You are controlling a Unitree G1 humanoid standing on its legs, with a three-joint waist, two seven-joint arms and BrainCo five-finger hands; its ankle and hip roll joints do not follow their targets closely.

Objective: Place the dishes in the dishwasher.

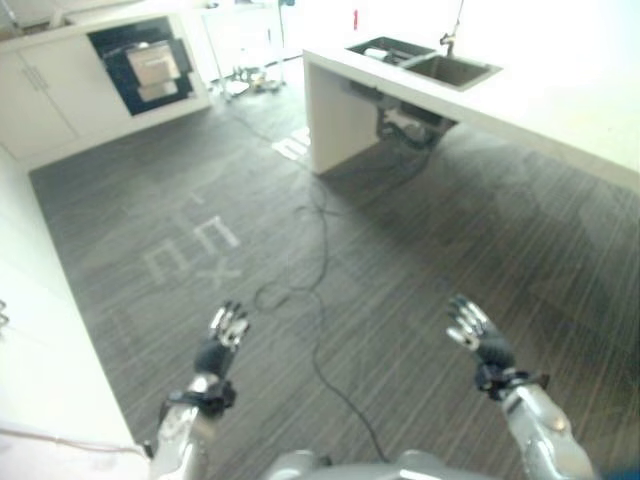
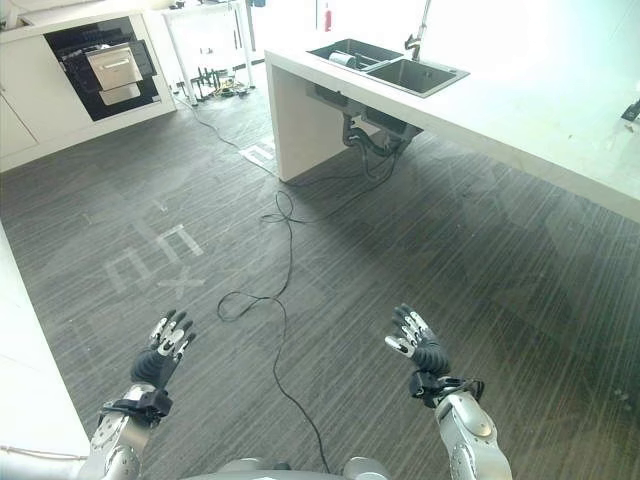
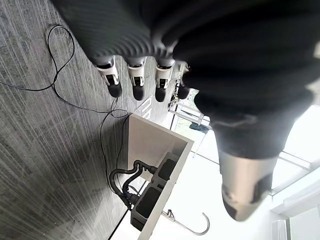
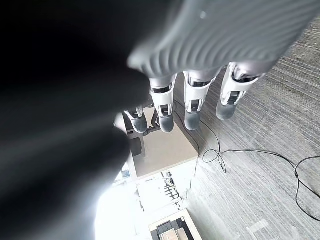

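Dishwasher [image 1: 148, 62] is seen open in the far-left cabinets, w/ a dish [image 1: 377, 53] lying in the sink [image 1: 425, 62] of the counter at far right. Left hand [image 1: 224, 335] & right hand [image 1: 478, 334] are held over bare floor, fingers spread, nothing gripped, well apart from both.

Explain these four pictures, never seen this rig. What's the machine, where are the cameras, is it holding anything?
It is a two-legged humanoid robot meant to load dishes into a dishwasher. Two pictures come from a stereo camera on its head, looking down; the other two come from cameras on each wrist, looking along the fingers. The left hand and the right hand are both raised over the grey floor with fingers spread, holding nothing. Ahead stands a white counter with a double sink and a tap. Something pale lies in the far basin, too small to identify. In the far left corner, a dark built-in appliance sits in white cabinets, apparently the dishwasher.
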